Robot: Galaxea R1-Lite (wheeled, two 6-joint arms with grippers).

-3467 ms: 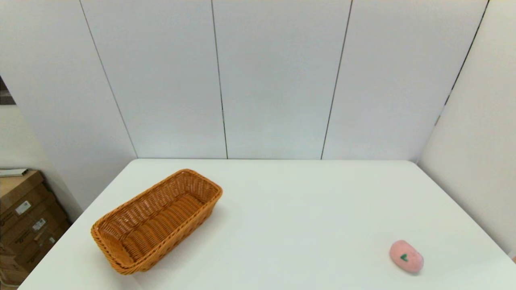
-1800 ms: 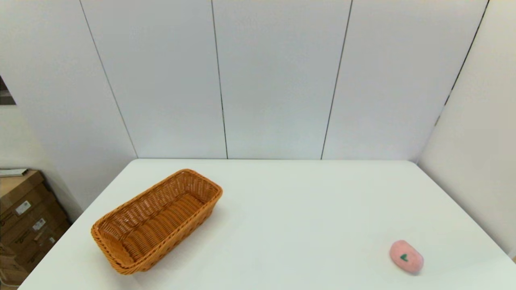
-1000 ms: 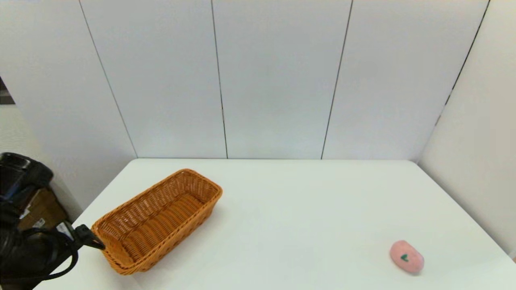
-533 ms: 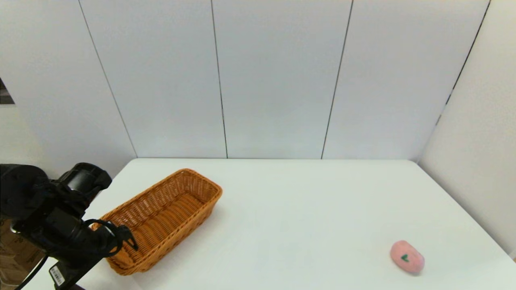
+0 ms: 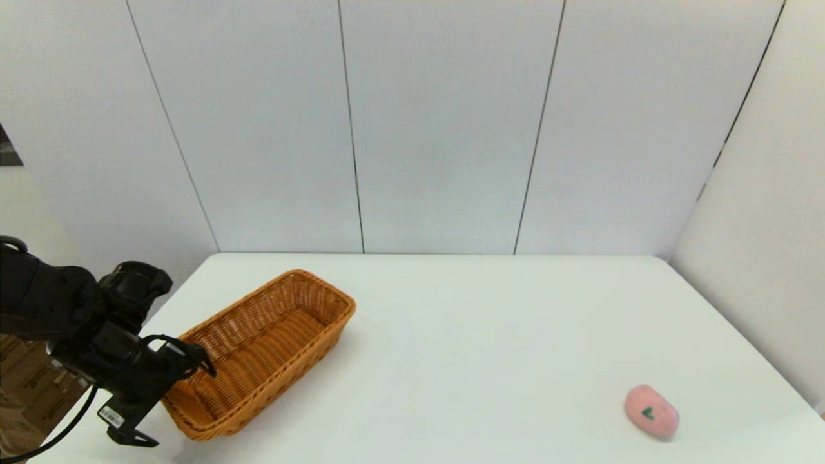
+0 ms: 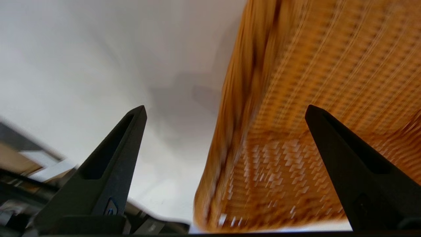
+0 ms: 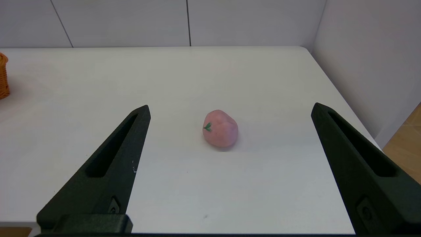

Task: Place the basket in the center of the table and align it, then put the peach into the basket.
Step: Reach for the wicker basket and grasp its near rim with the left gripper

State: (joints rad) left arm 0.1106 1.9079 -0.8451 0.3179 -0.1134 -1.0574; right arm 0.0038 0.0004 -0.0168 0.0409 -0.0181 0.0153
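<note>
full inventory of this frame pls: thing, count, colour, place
basket: 1, orange-brown wicker, left part of the table, lying at an angle, nothing in it
peach: 1, pale pink with a small green mark, near right part of the table, far from the basket
table: 1, white, fills the foreground
cardboard boxes: a stack, brown, on the floor left of the table
left gripper: 1, black, open, astride the basket's near rim
right gripper: 1, black, open, back from the peach, near the table's front edge
</note>
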